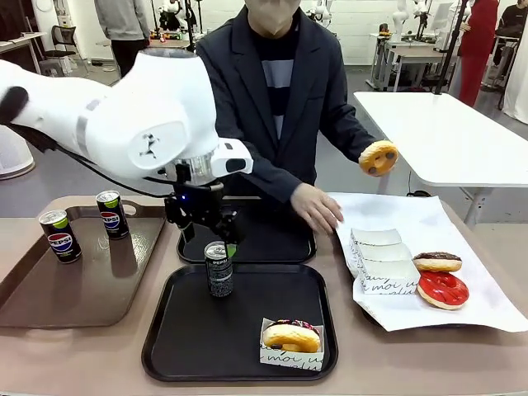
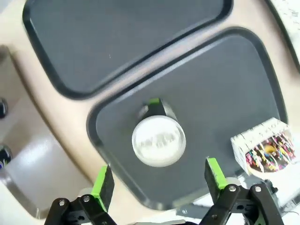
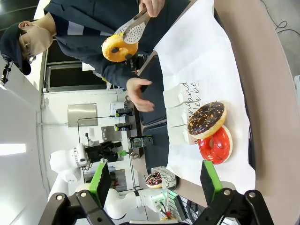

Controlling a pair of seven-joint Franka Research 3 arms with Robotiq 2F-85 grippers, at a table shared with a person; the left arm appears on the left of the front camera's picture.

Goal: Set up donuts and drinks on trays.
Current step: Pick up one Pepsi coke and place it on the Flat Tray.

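Observation:
A dark grey can (image 1: 219, 269) stands upright at the back of the near black tray (image 1: 190, 346). My left gripper (image 1: 216, 234) hovers just above it, open. From the left wrist, the can's silver top (image 2: 158, 140) sits between and beyond the green pads (image 2: 103, 183), clear of both. A chocolate-topped donut in a printed paper sleeve (image 1: 290, 337) rests at that tray's front right, also seen as the sleeved donut (image 2: 265, 147). The far black tray (image 1: 280, 247) lies behind. My right gripper (image 3: 155, 180) is open and holds nothing.
On the left, a brown tray (image 1: 49, 305) carries two Pepsi cans (image 1: 60, 235). On the right, white paper (image 1: 478, 305) bears folded sleeves (image 1: 384, 260), a chocolate donut (image 1: 437, 261) and a red donut (image 1: 442, 289). The person lifts a yellow donut (image 1: 379, 157) with tongs.

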